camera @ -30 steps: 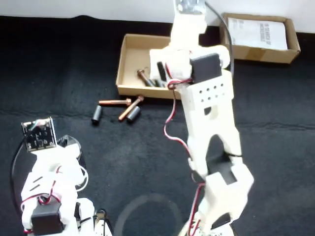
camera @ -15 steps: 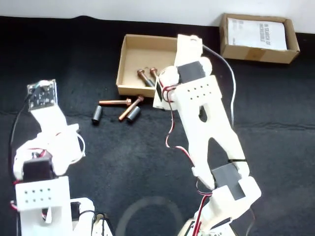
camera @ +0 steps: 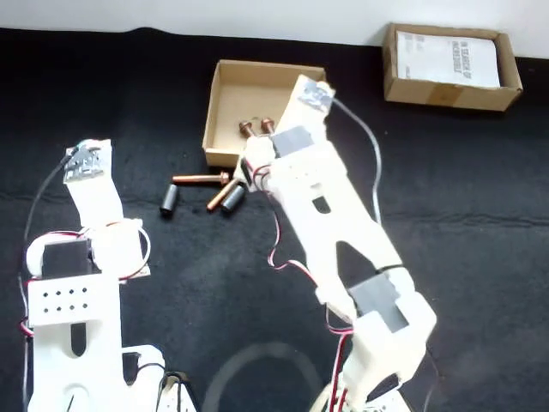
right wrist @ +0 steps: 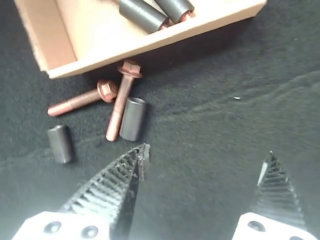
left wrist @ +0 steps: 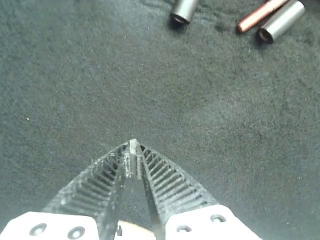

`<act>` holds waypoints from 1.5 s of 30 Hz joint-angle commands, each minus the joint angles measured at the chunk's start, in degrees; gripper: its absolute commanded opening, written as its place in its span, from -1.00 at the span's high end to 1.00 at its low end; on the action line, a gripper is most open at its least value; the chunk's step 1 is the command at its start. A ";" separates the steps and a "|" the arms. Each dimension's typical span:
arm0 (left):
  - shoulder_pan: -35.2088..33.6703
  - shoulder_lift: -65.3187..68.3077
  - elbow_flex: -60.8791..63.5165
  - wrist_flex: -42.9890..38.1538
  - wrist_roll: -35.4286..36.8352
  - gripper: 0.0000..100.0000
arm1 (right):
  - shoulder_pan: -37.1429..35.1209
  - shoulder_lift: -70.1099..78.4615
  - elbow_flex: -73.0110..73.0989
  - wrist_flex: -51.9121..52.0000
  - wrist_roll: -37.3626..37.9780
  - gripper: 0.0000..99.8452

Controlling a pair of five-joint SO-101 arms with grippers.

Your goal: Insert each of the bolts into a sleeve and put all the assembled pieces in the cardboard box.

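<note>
R pincer (right wrist: 207,150) wide open above counter (right wrist: 215,115), near 2 loose bolts (right wrist: 121,102) + 2 sleeves (right wrist: 132,118) just outside cardboard box (right wrist: 150,47). L pincer (left wrist: 133,146) closed, gripping nothing. 2 assembled pcs (right wrist: 142,14) inside box.

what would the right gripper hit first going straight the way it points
Likely the black mat, depth unclear: right gripper is open, the loose sleeve sits just off its line, the cardboard box wall farther on.

In the upper centre of the high view, the right arm (camera: 319,190) covers the lower right corner of the cardboard box (camera: 212,112) and most of both assembled pieces (camera: 247,130).
</note>
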 commanded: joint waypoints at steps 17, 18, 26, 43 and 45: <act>-6.73 0.31 -2.07 -1.23 4.13 0.98 | -2.51 13.93 -0.40 -21.05 -4.13 0.36; -7.25 0.31 -1.98 -1.05 4.13 0.98 | -3.21 14.02 -0.40 -21.58 -4.13 0.36; -12.44 0.22 -1.98 -0.88 3.78 0.98 | -7.60 13.85 -0.40 -22.29 -4.22 0.36; -12.97 0.22 1.80 -1.41 3.87 0.98 | -4.00 16.48 -0.13 -23.25 -4.22 0.36; -12.97 0.13 2.33 -1.41 3.96 0.98 | -4.00 18.42 -0.31 -23.25 -4.22 0.36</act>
